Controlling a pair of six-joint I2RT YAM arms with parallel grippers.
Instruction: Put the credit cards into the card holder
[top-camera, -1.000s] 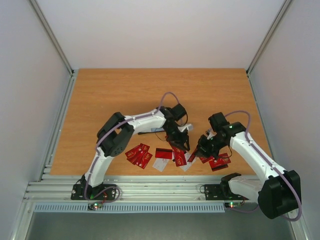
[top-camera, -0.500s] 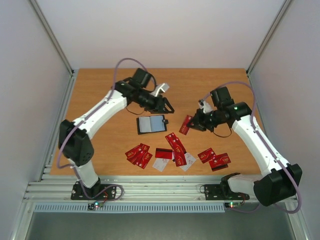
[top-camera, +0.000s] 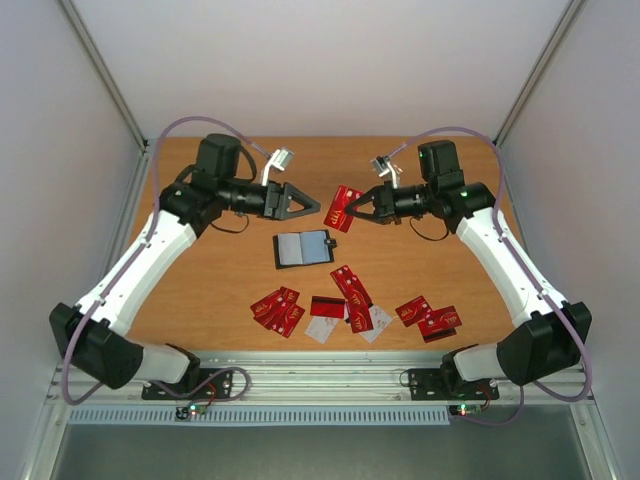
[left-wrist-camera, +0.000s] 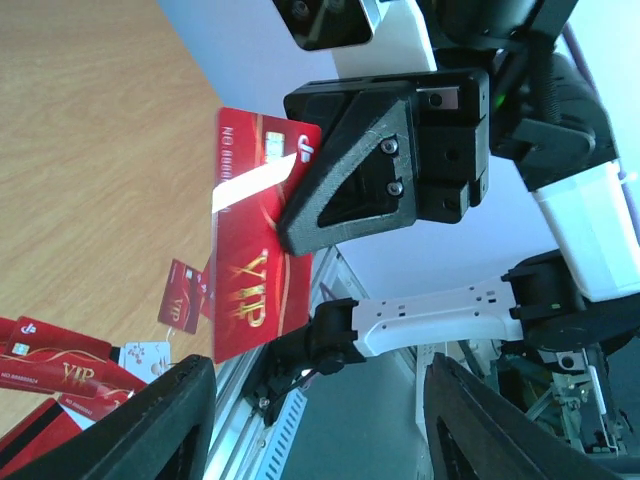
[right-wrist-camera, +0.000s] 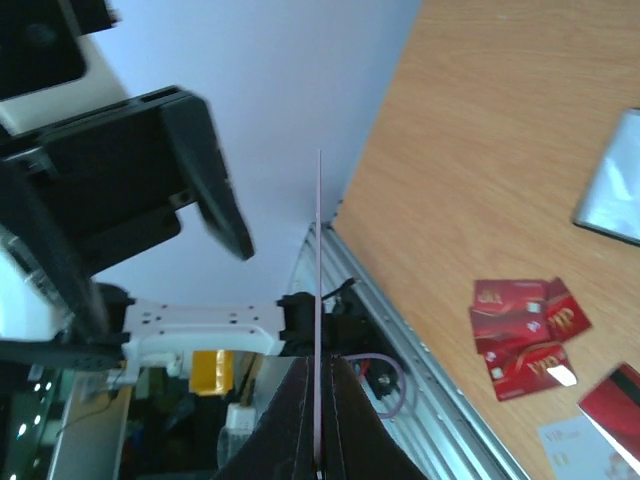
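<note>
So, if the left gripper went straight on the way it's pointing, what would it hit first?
Most likely the red card pinched in the right gripper: it hangs directly ahead of the open left gripper, though depth is hard to judge.

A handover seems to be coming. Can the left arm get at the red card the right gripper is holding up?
Probably yes. The left gripper is open and faces the red card, whose free half sticks out past the right gripper and its shut fingers, with only air between.
</note>
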